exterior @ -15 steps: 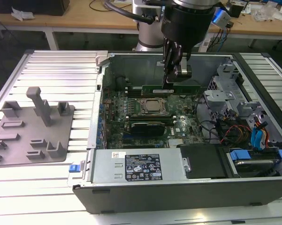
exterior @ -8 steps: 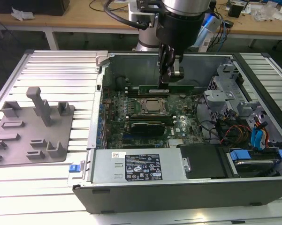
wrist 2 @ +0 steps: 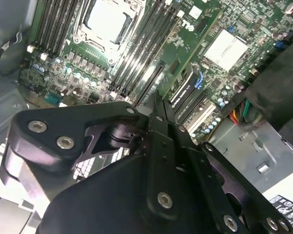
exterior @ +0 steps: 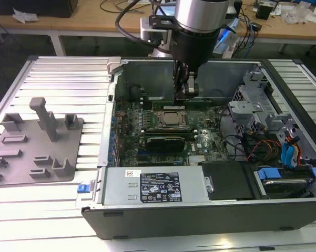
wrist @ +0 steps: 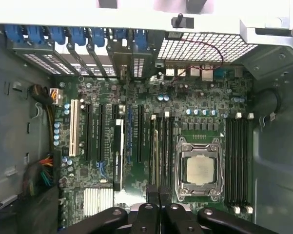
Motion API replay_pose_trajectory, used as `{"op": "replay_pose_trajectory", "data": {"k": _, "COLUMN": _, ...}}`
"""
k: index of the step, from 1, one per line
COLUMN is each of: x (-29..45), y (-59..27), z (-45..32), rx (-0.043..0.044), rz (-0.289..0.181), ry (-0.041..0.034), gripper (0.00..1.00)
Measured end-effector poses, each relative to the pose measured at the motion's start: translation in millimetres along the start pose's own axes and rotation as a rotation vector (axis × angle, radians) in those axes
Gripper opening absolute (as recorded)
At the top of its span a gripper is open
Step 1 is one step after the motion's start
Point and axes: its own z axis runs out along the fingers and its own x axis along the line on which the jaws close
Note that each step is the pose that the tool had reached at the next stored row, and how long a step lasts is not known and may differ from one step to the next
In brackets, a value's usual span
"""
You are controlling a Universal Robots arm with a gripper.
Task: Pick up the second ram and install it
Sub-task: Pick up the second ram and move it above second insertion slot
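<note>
At the exterior view's left, a grey plastic fixture plate (exterior: 37,144) with upright posts lies on the pale ribbed metal tabletop (exterior: 63,79). A cable-strewn wooden tabletop (exterior: 84,16) runs behind. In the centre, an open dark computer case (exterior: 200,218) holds a green motherboard (exterior: 205,137). The black claw (exterior: 188,93) hangs beside the square silver processor (exterior: 171,119). In the first wrist view its fingertips (wrist: 152,192) are clenched together. The second ram (wrist: 155,156), a narrow green stick, seems to stand edge-on just beyond them; whether gripped or seated, I cannot tell. Blue-tabbed drive bays (exterior: 284,157) sit rightmost.
</note>
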Motion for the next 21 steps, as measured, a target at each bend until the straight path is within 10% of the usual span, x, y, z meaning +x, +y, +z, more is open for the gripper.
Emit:
{"op": "replay_pose_trajectory", "data": {"k": 8, "x": -14.0, "y": 6.4, "z": 21.5, "rx": 0.0026, "rz": 0.0, "ry": 0.0, "gripper": 0.09}}
{"op": "replay_pose_trajectory", "data": {"k": 21, "x": -13.9, "y": 8.8, "z": 41.9, "rx": 0.0027, "rz": 0.0, "ry": 0.0, "gripper": 0.09}}
